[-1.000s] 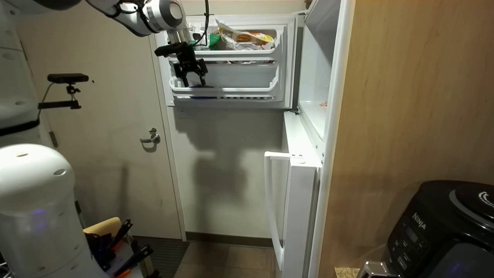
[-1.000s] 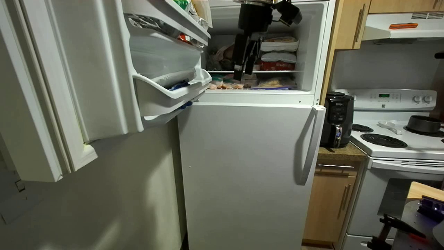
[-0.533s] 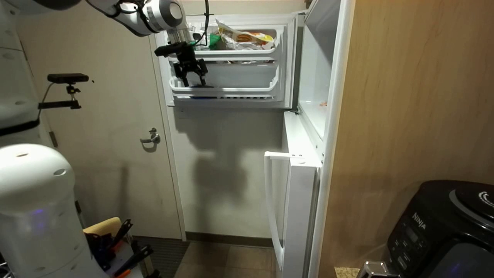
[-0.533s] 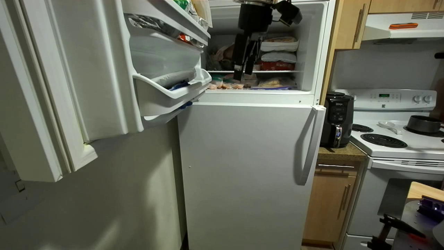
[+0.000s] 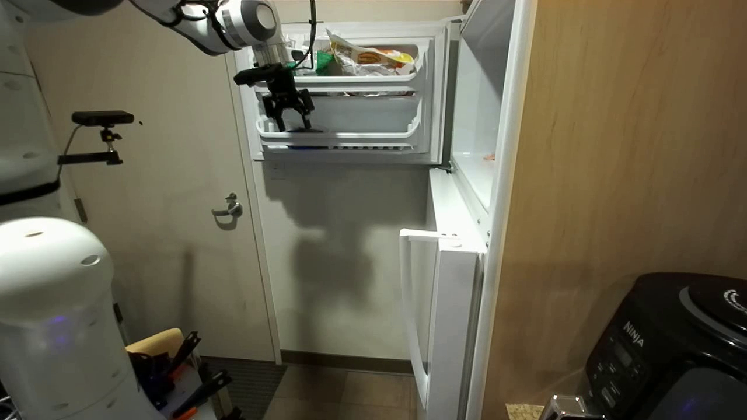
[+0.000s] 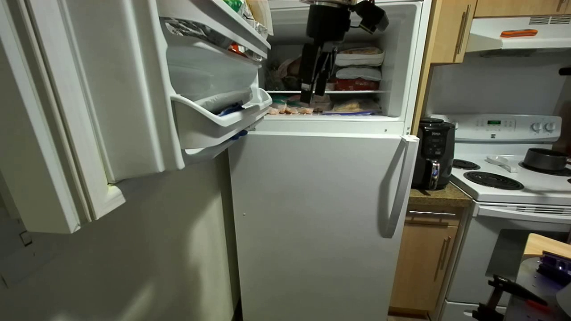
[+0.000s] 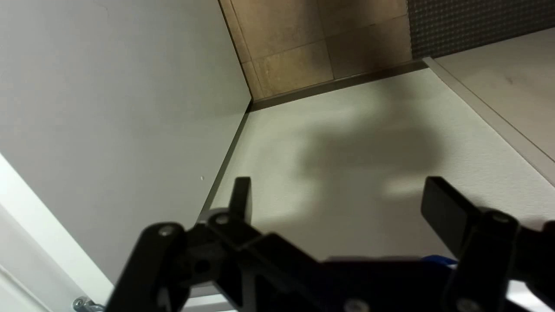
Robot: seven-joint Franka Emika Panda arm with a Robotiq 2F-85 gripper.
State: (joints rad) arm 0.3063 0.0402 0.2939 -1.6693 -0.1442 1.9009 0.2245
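The hand (image 5: 295,128) is black, the bin (image 5: 362,136) white

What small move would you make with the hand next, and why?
I'd probably ease the open hand slightly toward the lower door bin, staying open: it holds nothing, an exterior view shows a gap between it and the bin, and a blue item lies in there, possibly within a short approach.
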